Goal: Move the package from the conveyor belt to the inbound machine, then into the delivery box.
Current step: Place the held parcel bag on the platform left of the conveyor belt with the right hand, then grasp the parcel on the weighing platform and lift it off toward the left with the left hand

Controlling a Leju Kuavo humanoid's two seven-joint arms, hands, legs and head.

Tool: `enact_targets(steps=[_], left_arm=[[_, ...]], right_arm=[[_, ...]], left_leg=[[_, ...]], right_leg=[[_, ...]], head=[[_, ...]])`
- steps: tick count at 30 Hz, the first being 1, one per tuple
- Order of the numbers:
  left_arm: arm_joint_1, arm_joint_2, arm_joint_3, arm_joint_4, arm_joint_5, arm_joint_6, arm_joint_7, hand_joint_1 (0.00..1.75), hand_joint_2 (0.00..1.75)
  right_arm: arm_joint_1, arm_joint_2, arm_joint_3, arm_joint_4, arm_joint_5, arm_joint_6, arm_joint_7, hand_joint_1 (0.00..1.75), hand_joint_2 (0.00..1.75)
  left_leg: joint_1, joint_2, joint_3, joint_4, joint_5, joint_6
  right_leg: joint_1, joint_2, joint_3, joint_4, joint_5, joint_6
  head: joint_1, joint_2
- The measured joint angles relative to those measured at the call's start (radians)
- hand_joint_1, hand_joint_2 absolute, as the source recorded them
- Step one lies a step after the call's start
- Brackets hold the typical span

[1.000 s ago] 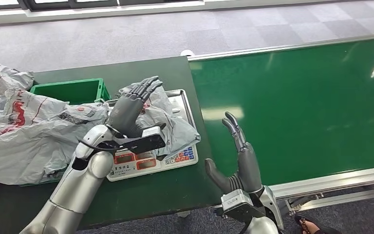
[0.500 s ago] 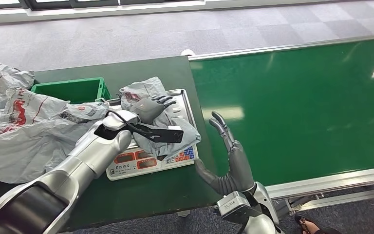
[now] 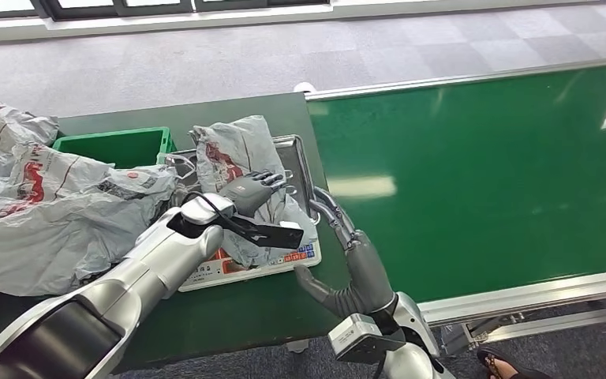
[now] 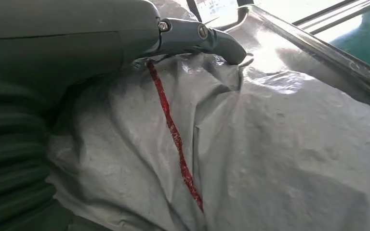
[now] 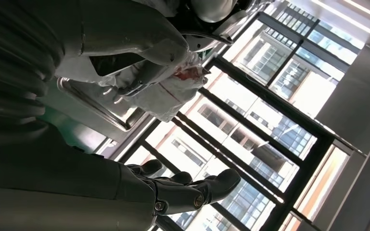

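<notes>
A grey plastic package (image 3: 233, 150) with red print lies on the steel tray of the inbound scale (image 3: 237, 272), its far end raised. My left hand (image 3: 251, 189) lies on top of it with fingers curled over its right edge and grips it; in the left wrist view a finger (image 4: 207, 41) presses into the grey film (image 4: 270, 159). My right hand (image 3: 351, 257) stands open beside the scale's right side, fingers stretched toward the tray rim (image 3: 296, 154), holding nothing. The right wrist view shows the package (image 5: 166, 94) beyond my right hand's spread fingers (image 5: 183, 190).
The green conveyor belt (image 3: 481, 174) runs along the right. A green crate (image 3: 110, 146) stands behind the scale on the dark table (image 3: 245, 316). A pile of grey bags (image 3: 39, 213) covers the table's left. A person's sandalled foot (image 3: 505, 365) is at the bottom right.
My left hand dropped from above onto the package and curled its fingers over it. The package's far end rose. My right hand slid left toward the scale.
</notes>
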Motion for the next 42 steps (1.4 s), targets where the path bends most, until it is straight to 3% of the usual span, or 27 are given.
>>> enact_targets(steps=[3, 31, 35, 39, 42], left_arm=[[0.011, -0.001, -0.001, 0.012, 0.0, -0.001, 0.001, 1.75, 1.75], [0.023, 0.004, 0.002, 0.015, -0.006, 0.013, -0.044, 1.75, 1.75], [0.017, 0.014, 0.001, 0.005, -0.035, 0.02, -0.08, 1.75, 1.75], [-0.004, 0.064, -0.002, -0.074, -0.049, 0.035, -0.172, 1.75, 1.75], [-0.025, 0.168, -0.001, -0.273, 0.005, -0.003, -0.19, 1.75, 1.75]], right_arm=[[0.0, 0.005, 0.0, 0.004, 0.008, 0.011, -0.003, 0.0, 1.75], [-0.007, 0.043, -0.001, 0.019, 0.023, 0.031, -0.006, 0.0, 1.75], [0.005, 0.043, -0.006, 0.019, 0.023, 0.017, -0.01, 0.0, 1.75], [0.035, 0.04, -0.022, 0.007, 0.021, -0.003, -0.008, 0.0, 1.75], [0.082, 0.03, -0.045, -0.029, 0.021, -0.019, -0.005, 0.0, 1.75]], left_leg=[[0.0, 0.0, 0.001, 0.0, 0.001, 0.0], [0.001, -0.001, 0.012, -0.001, 0.004, -0.001], [0.001, -0.001, 0.012, -0.001, 0.005, -0.001], [0.001, 0.0, 0.011, -0.001, 0.009, -0.004], [0.001, 0.0, -0.001, 0.0, 0.016, -0.005]], right_leg=[[0.0, 0.0, 0.001, 0.0, 0.0, 0.0], [0.0, -0.002, 0.012, 0.0, 0.002, -0.002], [0.0, -0.001, 0.012, 0.0, 0.002, -0.002], [0.001, 0.0, 0.004, 0.001, 0.006, -0.004], [0.002, 0.001, -0.012, 0.001, 0.014, -0.006]], head=[[0.0, 0.0], [0.0, 0.0], [0.0, 0.0], [0.0, 0.0], [0.0, 0.0]])
